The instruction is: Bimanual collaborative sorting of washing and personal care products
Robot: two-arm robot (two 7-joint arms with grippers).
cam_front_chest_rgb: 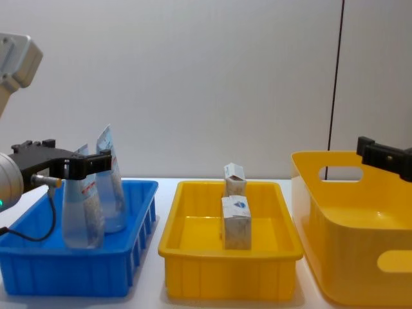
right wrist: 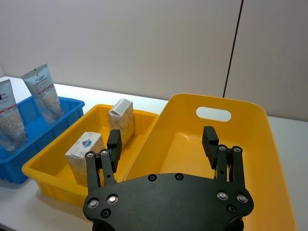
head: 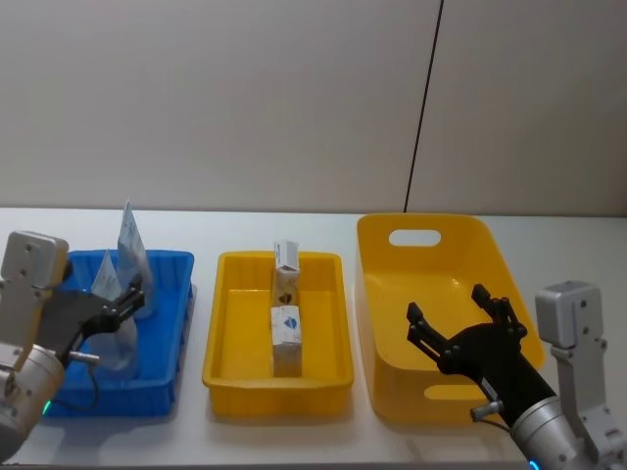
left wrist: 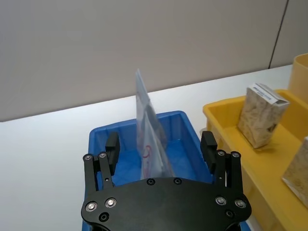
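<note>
**Squeeze tubes, two.** Pale blue, and both stand in the blue bin point(head: 118, 397) at your left with their crimped ends up. The long axis is near vertical, with a slight lean. The nearer tube point(head: 120, 348) stands in front of the taller, farther tube point(head: 132, 245).

**Left gripper point(head: 127, 302).** Its fingers are spread and grasp nothing. It is level with the upper part of the nearer tube. In the left wrist view a tube stands edge-on just ahead, in line with the gap, so its flat faces look toward the fingers. You cannot tell whether anything touches.

**Cartons, two.** They stand upright in the yellow tray point(head: 220, 372), the near carton point(head: 286, 328) in front of the far carton point(head: 286, 257).

**Right gripper point(head: 444, 300).** It is spread and carries nothing. It hangs over the large yellow bin point(head: 377, 294), well apart from the tubes.

**Note for your next move.** The left arm is much the nearer to the tubes. A short advance would probably put the nearer tube between the fingers, pinched across its flat faces.
</note>
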